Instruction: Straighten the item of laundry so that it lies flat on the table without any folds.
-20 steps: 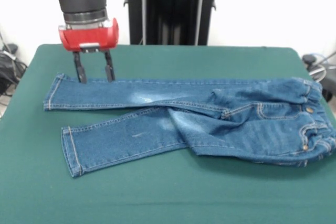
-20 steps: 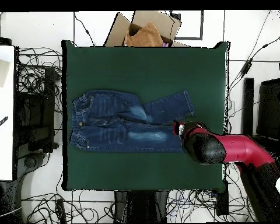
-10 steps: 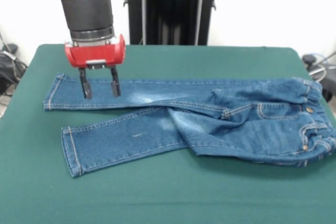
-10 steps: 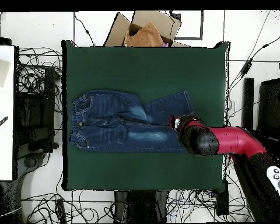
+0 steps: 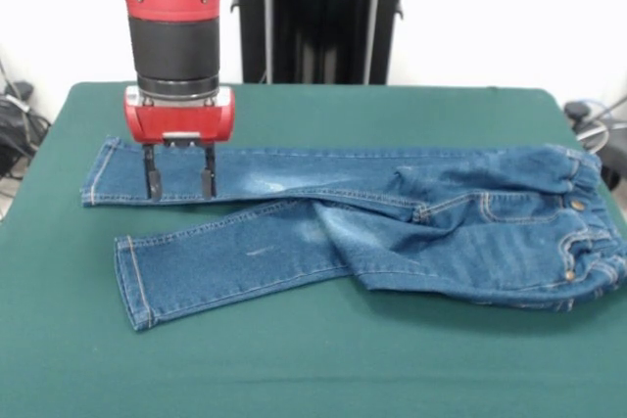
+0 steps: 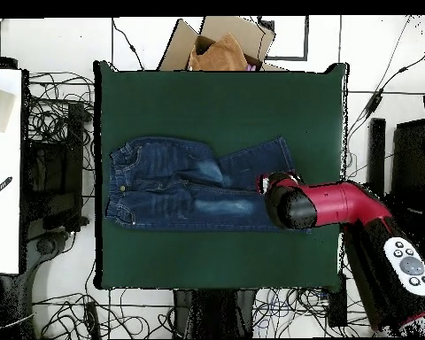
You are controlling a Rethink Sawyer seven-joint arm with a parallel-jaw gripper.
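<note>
The small blue denim jeans [image 5: 392,222] lie on the dark green table [image 5: 323,359], waistband at the right, legs stretched to the left. The near leg angles away from the far leg, and cloth is folded over near the crotch. In the overhead view the jeans [image 6: 181,190] lie with the waistband at the left. My gripper [image 5: 178,186] is open, its two fingers pointing down over the far leg near its cuff, tips at the leg's near edge. In the overhead view the arm covers that cuff and the gripper [image 6: 271,190] is mostly hidden.
The robot's black pedestal [image 5: 318,17] stands behind the table. A cardboard box [image 6: 218,44] with tan cloth sits beyond the table's top edge in the overhead view. Cables lie on the floor around the table.
My gripper has moved from the far leg's far edge across the leg toward the camera, to its near edge, and has stayed open. The jeans have not moved.
</note>
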